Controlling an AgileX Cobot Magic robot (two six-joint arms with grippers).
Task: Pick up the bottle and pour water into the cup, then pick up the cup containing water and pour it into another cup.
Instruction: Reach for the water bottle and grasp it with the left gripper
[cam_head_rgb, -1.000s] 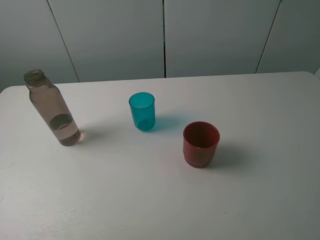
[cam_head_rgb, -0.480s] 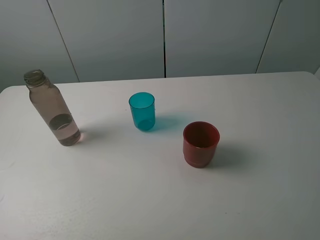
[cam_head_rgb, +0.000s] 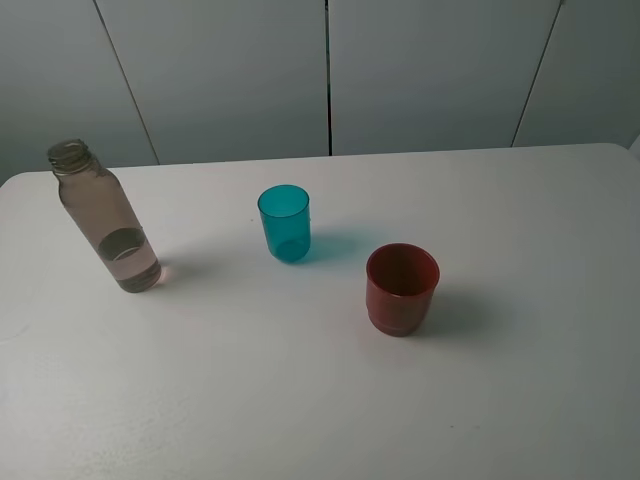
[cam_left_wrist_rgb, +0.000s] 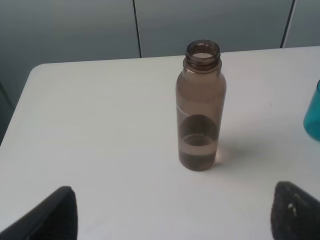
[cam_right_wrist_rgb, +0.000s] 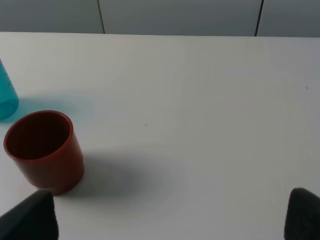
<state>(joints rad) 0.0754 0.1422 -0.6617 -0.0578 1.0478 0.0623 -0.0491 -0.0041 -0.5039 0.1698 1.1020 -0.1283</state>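
The smoky grey-brown bottle (cam_head_rgb: 105, 220) stands upright and uncapped at the table's left, with a little water in its bottom. It also shows in the left wrist view (cam_left_wrist_rgb: 201, 110). The teal cup (cam_head_rgb: 285, 222) stands near the middle and the dark red cup (cam_head_rgb: 401, 288) to its right and nearer the front; both look empty. Neither arm shows in the exterior view. My left gripper (cam_left_wrist_rgb: 172, 220) is open and empty, short of the bottle. My right gripper (cam_right_wrist_rgb: 167, 220) is open and empty, with the red cup (cam_right_wrist_rgb: 45, 150) off to one side and the teal cup's edge (cam_right_wrist_rgb: 6, 97) beyond it.
All three things stand apart on a white table (cam_head_rgb: 250, 400). Grey wall panels (cam_head_rgb: 420, 70) rise behind its far edge. The table's rounded left corner (cam_left_wrist_rgb: 37, 70) lies beyond the bottle.
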